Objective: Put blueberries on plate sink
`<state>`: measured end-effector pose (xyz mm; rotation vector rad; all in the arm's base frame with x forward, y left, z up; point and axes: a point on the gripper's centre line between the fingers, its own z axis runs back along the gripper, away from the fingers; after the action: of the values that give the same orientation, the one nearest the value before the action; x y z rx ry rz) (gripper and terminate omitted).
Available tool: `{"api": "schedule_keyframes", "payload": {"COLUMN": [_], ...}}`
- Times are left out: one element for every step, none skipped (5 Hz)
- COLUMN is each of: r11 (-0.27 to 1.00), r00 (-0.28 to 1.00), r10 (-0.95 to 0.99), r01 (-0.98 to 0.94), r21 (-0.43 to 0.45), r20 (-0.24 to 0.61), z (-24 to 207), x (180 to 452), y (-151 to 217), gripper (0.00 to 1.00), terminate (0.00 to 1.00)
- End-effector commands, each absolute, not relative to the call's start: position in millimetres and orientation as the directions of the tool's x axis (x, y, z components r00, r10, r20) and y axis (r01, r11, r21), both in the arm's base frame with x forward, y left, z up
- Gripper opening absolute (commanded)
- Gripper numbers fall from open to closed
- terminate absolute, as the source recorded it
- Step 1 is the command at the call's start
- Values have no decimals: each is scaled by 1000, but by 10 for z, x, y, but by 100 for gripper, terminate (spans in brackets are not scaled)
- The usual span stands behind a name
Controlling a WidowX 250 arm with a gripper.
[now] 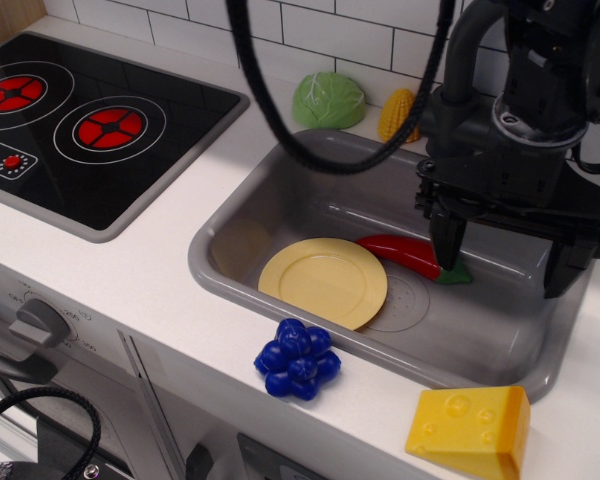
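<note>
The blueberries (pixel 298 359) sat on the white counter (pixel 180 260) just outside the sink's (pixel 230 262) front rim, near the plate (pixel 323 282) lying inside the basin. A cheese wedge (pixel 470 430) stood further along that rim. The gripper (pixel 504 250) hung over the sink's right side, fingers spread and empty.

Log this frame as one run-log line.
gripper: open, empty, above sink | blueberries: on counter, front of sink | plate: in sink, empty | step: pick pending
</note>
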<state>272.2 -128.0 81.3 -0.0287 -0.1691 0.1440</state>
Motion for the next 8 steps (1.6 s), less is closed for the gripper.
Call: {"api": "schedule_keyframes", "payload": {"r11": [989,987,986,988,995,999,999,998], "r00": [975,973,965,966,974,984,989,988], "r10": [145,159,166,148,88,33,-12,-47], "r01": [-140,-153,-157,-137,-76,-25,18,54], "r21": [-41,-48,-60,-68,-64,-48,-39,-44], "r20": [166,170,204,214,209,176,150,147], "z": [813,856,954,1059,1104,1111,1056,1045], "x": [2722,2733,2712,2615,2394,2260,2114,2013], "y": [-1280,-1233,-1085,-883,-649,-485,-366,-328], "gripper": [100,100,100,100,100,100,100,100], "terminate": [0,0,0,0,0,0,0,0]}}
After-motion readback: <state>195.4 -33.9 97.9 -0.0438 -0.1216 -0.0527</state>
